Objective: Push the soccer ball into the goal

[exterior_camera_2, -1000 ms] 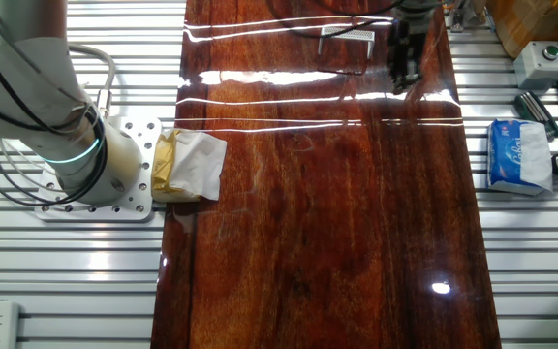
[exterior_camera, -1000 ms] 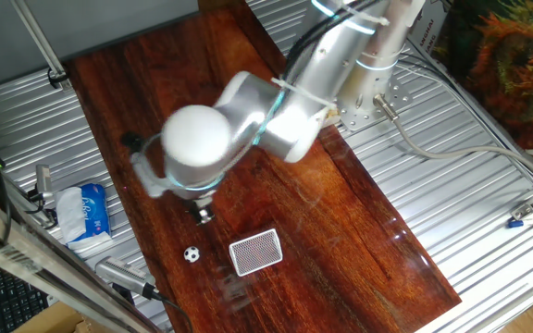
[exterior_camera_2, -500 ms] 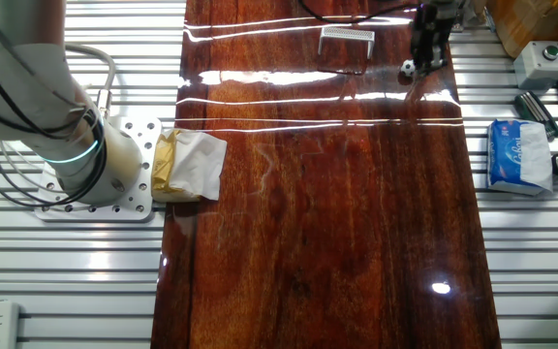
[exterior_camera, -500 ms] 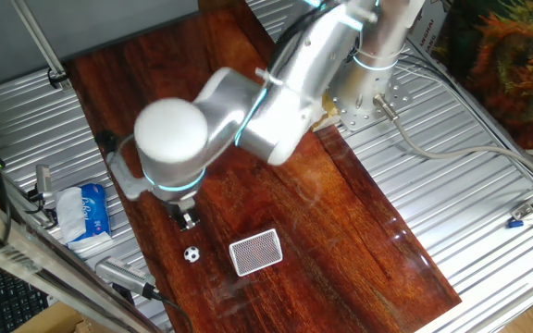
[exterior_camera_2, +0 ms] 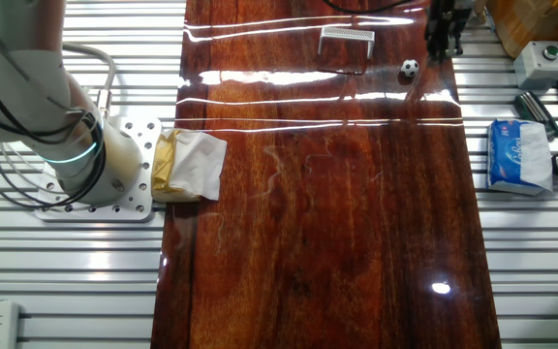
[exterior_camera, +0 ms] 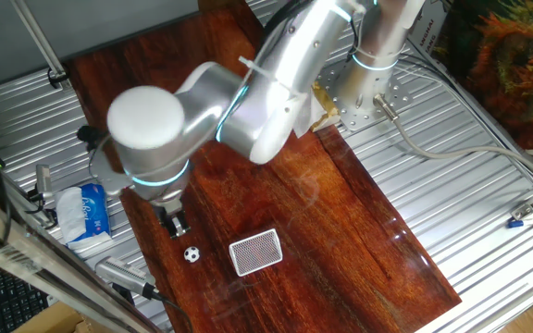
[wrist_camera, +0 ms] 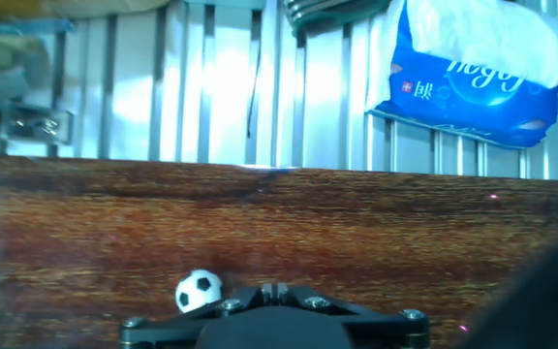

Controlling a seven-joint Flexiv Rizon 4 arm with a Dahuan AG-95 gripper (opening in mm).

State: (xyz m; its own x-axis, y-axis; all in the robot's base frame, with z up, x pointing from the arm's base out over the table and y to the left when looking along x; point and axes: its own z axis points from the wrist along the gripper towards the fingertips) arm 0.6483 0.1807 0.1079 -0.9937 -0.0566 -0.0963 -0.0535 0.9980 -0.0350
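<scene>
**Q:** Where are the soccer ball and the goal located?

**A:** In one fixed view, the soccer ball point(exterior_camera: 191, 253) rests on the wooden surface point(exterior_camera: 340, 213) in the lower centre of the frame. The goal point(exterior_camera: 255, 252) lies just right of it, near but not touching. In the other fixed view, the soccer ball point(exterior_camera_2: 409, 68) sits at the upper right of the frame and the goal point(exterior_camera_2: 347, 35) stands to its upper left, apart from it. In the hand view, the soccer ball point(wrist_camera: 199, 289) appears at the bottom, left of centre, beside the dark gripper body.

**Q:** What is the position of the gripper?

**A:** In one fixed view, the gripper point(exterior_camera: 175, 223) hangs below the large rounded wrist joint, just up and left of the ball. No contact with the ball is visible. In the other fixed view, the gripper point(exterior_camera_2: 445, 31) is at the top right edge of the frame, up and right of the ball.

**Q:** What is the state of the fingers?

**A:** Closed. They appear as a narrow dark shape in both fixed views, and the hand view shows them together.

**Q:** What else is present?

**A:** A blue-and-white tissue packet point(exterior_camera: 86, 213) lies on the metal slats at the left of one fixed view, and in the upper right of the hand view.
</scene>
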